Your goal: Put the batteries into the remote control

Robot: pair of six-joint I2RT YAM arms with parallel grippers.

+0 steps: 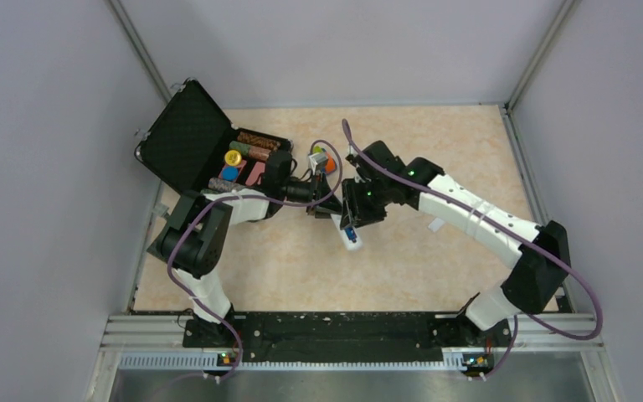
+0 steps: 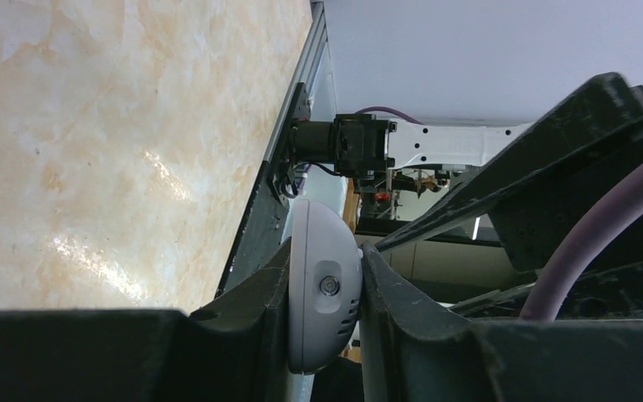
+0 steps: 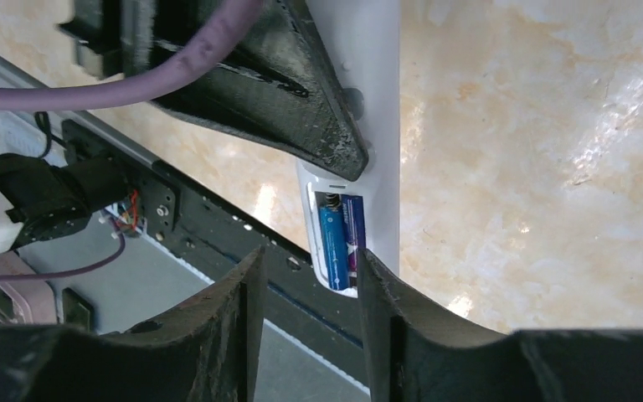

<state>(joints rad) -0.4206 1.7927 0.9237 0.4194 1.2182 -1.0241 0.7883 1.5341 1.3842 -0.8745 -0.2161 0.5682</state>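
right wrist view: you had the right gripper (image 3: 310, 264) spread, its two fingers (image 3: 247, 318) standing either side of the near end of the remote control (image 3: 377, 100). one finger was against the remote's edge and the other was apart from it. in the remote's open back at that end both batteries (image 3: 342, 239) lay side by side, the blue one (image 3: 332, 239) just beside the darker blue-purple one (image 3: 353, 243). in the left wrist view your left gripper (image 2: 325, 255) was pinching the remote's rounded white body, jaws pressed on its two sides. in the top external view the two grippers met over the middle of the table (image 1: 435, 268), and the remote's battery end pointed toward the near edge. at the far left an open black case (image 1: 188, 134) held striped chip stacks (image 1: 255, 144). a small toy car (image 1: 324, 159) sat just right of the case.
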